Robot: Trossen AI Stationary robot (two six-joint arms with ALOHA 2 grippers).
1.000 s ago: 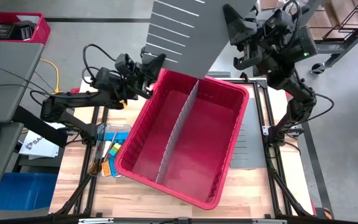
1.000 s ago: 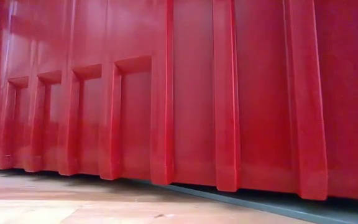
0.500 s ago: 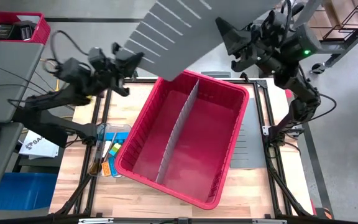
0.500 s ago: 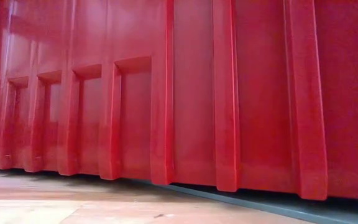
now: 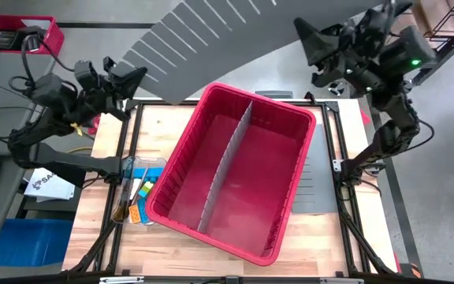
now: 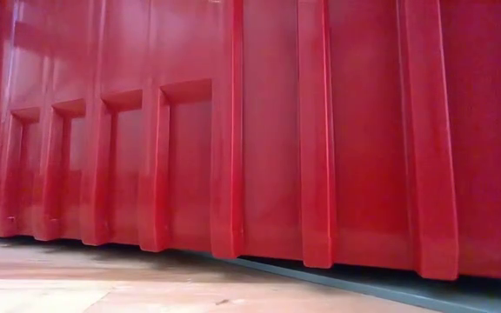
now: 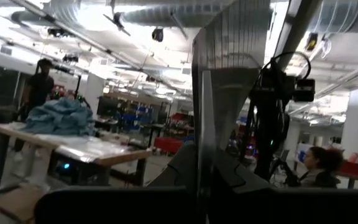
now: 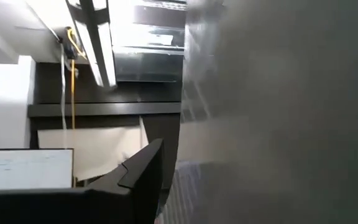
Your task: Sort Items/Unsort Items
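Items: a cluster of small coloured pieces [image 5: 140, 197] is seen lying on the table at the lower left of the high view, just outside the red bin's left wall; orange, blue, yellow and green are made out, with thin dark sticks [image 5: 123, 192] beside them.
Red bin: the large bin [image 5: 290, 177] is set at a slant across the middle of the table, split lengthwise by a grey divider [image 5: 227, 170]; its ribbed red wall [image 6: 259, 130] fills the low view.
Grey panel: a slotted grey sheet [image 5: 235, 35] is held aloft across the top of the high view, above the bin's far end.
Left hand: shown at upper left of the high view [image 5: 124, 77], clenched on the panel's left end; in the left wrist view the panel's edge [image 7: 205, 124] is seen pinched between the dark fingers.
Right hand: raised at upper right of the high view [image 5: 321, 51], fingers parted at the panel's right end; whether the sheet is touched cannot be told.
Table: pale wooden top [image 5: 172, 126] carried on a black frame.
Room: two people are seen in the background of the left wrist view.
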